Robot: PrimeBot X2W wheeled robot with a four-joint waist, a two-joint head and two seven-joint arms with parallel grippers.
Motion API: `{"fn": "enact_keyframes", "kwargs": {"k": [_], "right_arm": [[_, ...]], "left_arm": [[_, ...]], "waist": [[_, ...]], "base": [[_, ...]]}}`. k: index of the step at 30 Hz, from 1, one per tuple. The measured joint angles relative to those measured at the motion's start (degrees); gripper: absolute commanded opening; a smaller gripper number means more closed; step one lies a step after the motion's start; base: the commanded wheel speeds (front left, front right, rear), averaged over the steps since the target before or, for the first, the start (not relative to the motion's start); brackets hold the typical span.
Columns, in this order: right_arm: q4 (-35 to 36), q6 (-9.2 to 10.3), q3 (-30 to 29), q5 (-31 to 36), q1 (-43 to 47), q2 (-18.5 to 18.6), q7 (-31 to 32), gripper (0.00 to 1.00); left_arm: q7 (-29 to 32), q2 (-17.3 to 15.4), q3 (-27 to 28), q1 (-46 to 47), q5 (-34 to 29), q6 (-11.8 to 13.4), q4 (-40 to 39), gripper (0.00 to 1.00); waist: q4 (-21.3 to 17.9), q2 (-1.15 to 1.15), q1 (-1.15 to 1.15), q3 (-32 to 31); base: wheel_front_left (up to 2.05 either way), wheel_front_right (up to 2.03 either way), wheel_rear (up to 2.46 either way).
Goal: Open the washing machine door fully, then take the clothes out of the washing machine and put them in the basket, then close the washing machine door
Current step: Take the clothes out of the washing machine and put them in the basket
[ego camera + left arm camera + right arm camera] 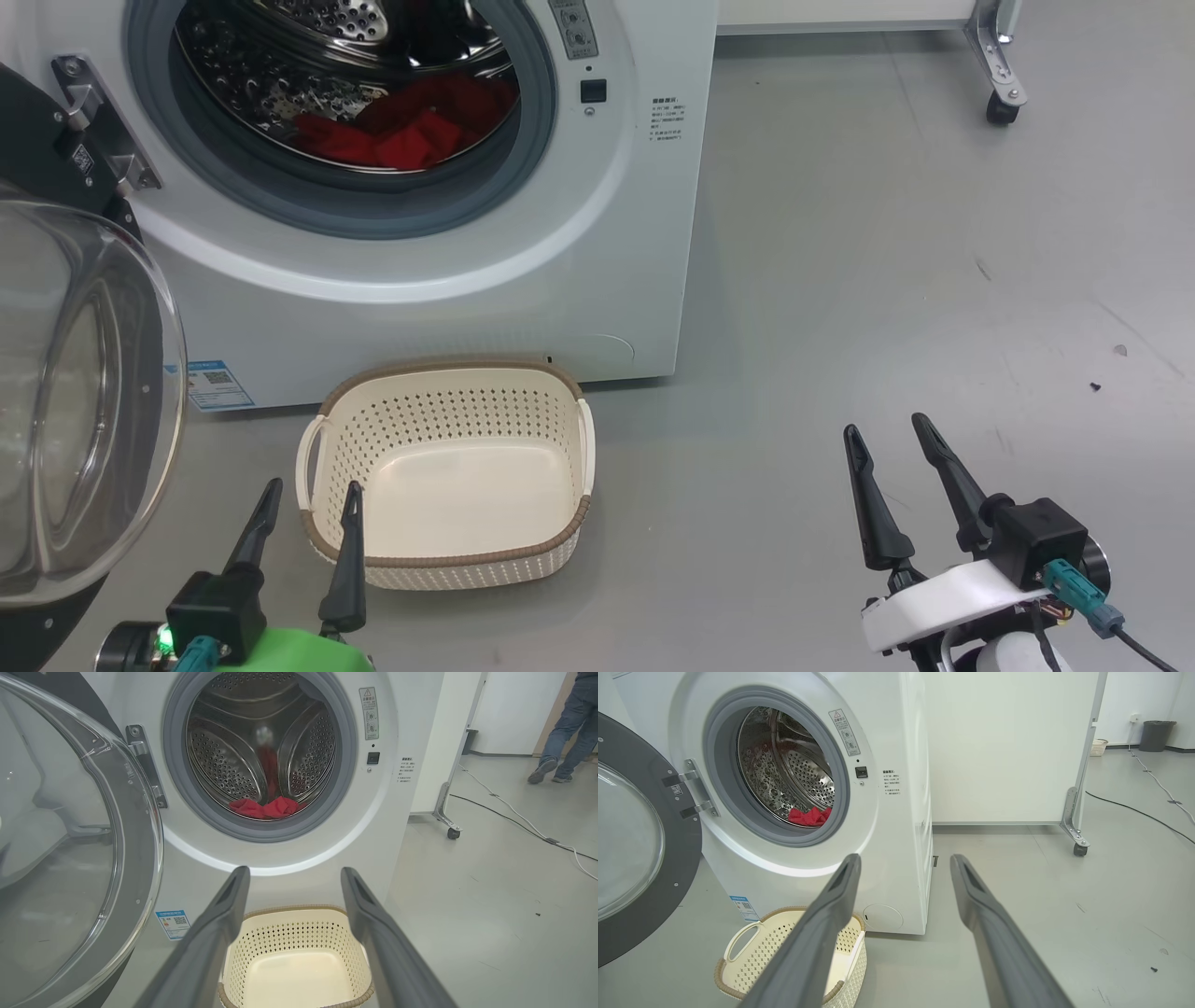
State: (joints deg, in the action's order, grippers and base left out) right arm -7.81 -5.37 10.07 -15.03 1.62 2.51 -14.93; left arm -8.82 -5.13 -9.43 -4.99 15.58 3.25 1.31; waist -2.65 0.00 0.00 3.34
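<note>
Unloading beginning | round black-rimmed glass door (84, 420) hanging wide, left | bright red fabric garment (401, 131) lying in white washing machine (420, 308), far | cream perforated basket (448, 369) sitting empty, near | left gripper (313, 485), right gripper (885, 425) gaping, empty-handed | next move calling for reaching inside, pinching cloth.

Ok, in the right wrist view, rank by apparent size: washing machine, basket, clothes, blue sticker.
1. washing machine
2. basket, partly hidden
3. clothes and blue sticker: these look alike, too close to rank

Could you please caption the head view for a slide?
Red fabric garment inside the white front-loading washing machine, round glass door open, empty cream perforated basket in front.
</note>
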Motion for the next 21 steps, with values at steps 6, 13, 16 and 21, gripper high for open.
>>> {"fn": "enact_keyframes", "kwargs": {"k": [6,13,16,21], "right_arm": [[0.0,0.0,0.1,0.1,0.0,0.0,0.0,1.0],[-0.1,0.0,0.1,0.1,0.0,0.0,0.0,1.0],[-0.1,0.0,0.2,0.1,0.0,0.0,0.0,1.0],[-0.2,-0.01,0.3,0.1,0.1,0.0,0.0,1.0]], "left_arm": [[0.0,0.0,-0.1,0.0,0.0,0.0,0.0,1.0],[0.2,0.0,-0.3,0.0,0.0,0.0,0.0,1.0],[0.2,0.0,-0.5,0.0,-0.2,0.0,0.0,1.0],[0.3,0.0,-0.4,0.0,-0.6,0.1,-0.1,1.0]], "waist": [[0.0,0.0,0.0,-0.2],[0.2,0.0,0.0,-0.6],[0.3,0.0,0.0,-0.7],[0.4,0.0,0.0,-0.9]], "base": [[0.84,-0.84,0.0],[1.1,-1.1,0.0],[1.15,-1.15,0.0],[1.01,-1.01,0.0]]}}
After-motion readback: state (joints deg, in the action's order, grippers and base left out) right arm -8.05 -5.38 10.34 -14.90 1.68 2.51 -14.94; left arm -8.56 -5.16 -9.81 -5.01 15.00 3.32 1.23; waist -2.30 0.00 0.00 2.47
